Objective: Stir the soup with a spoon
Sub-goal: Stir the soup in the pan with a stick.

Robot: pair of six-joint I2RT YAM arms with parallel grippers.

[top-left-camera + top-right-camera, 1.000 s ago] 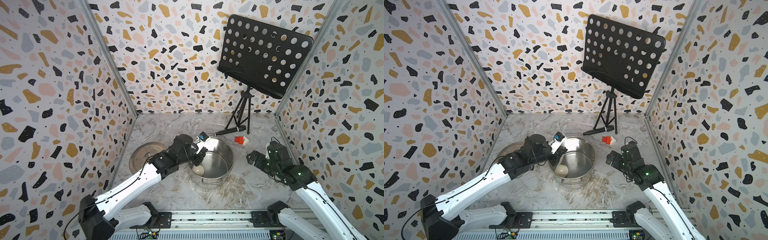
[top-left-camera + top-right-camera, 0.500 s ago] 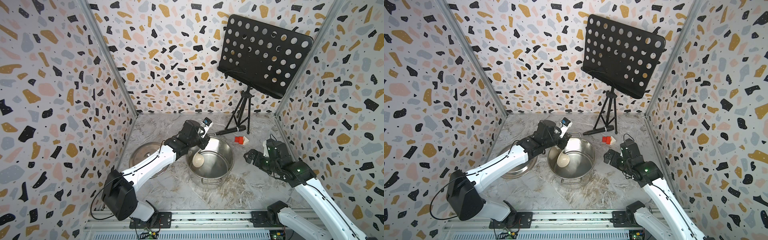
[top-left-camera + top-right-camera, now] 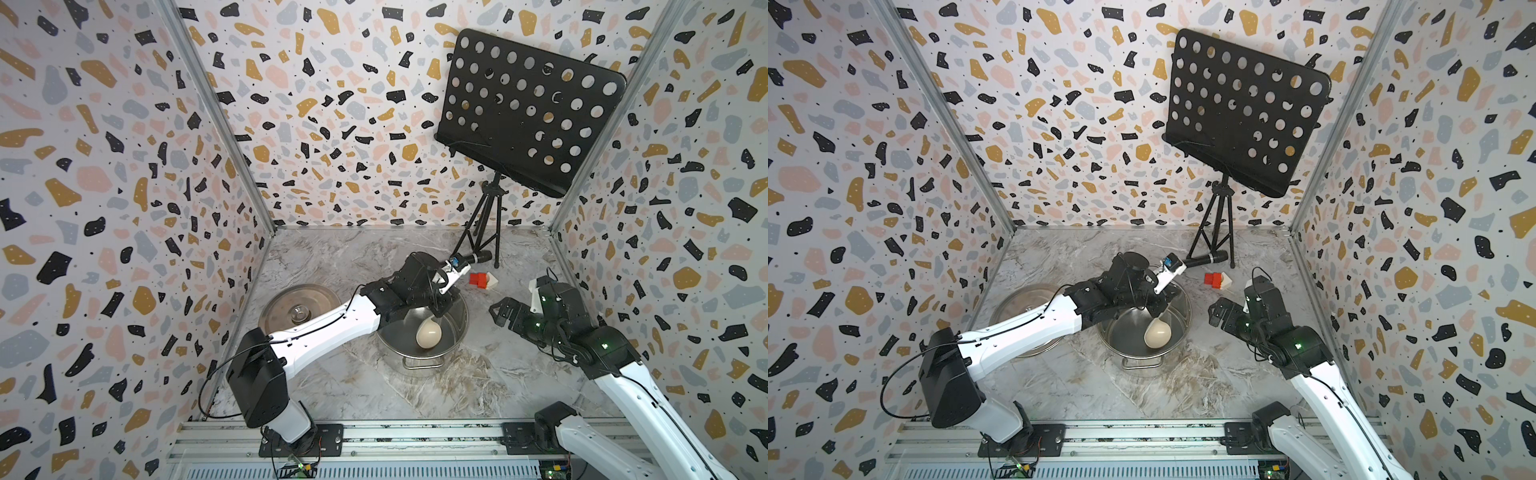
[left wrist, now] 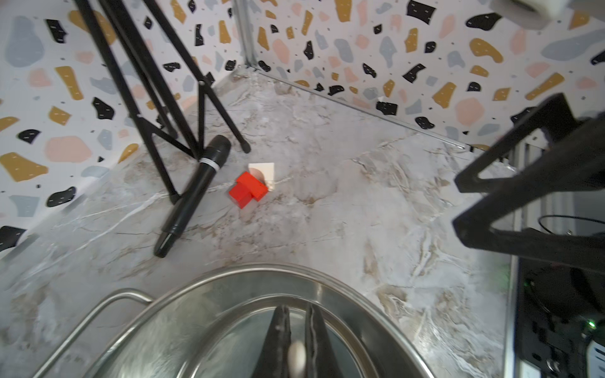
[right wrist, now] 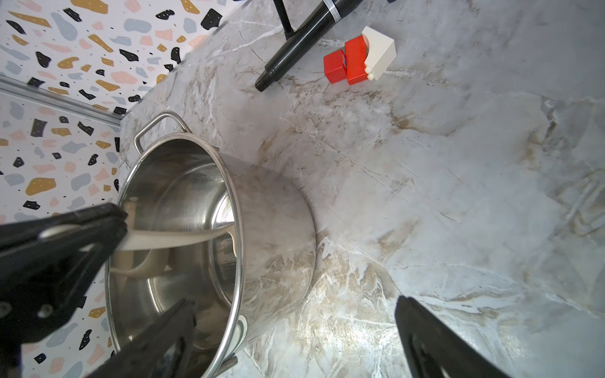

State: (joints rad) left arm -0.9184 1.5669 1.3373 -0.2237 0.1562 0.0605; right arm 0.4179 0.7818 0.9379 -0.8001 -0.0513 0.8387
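A steel pot stands mid-table. No soup shows in it; its steel bottom looks bare. The spoon, a cream-white ladle, has its bowl low inside the pot, and its handle slants up. My left gripper hangs over the pot, shut on the spoon's handle; a cream sliver shows between its fingers. My right gripper stands open and empty to the right of the pot, apart from it.
The pot's lid lies on the table left of the pot. Behind the pot lie a black microphone and a red and white block. A black music stand on a tripod fills the back right corner.
My left arm has swung from the pot's left side over to its far side, carrying the spoon's bowl across the pot toward the right. The right gripper has barely shifted.
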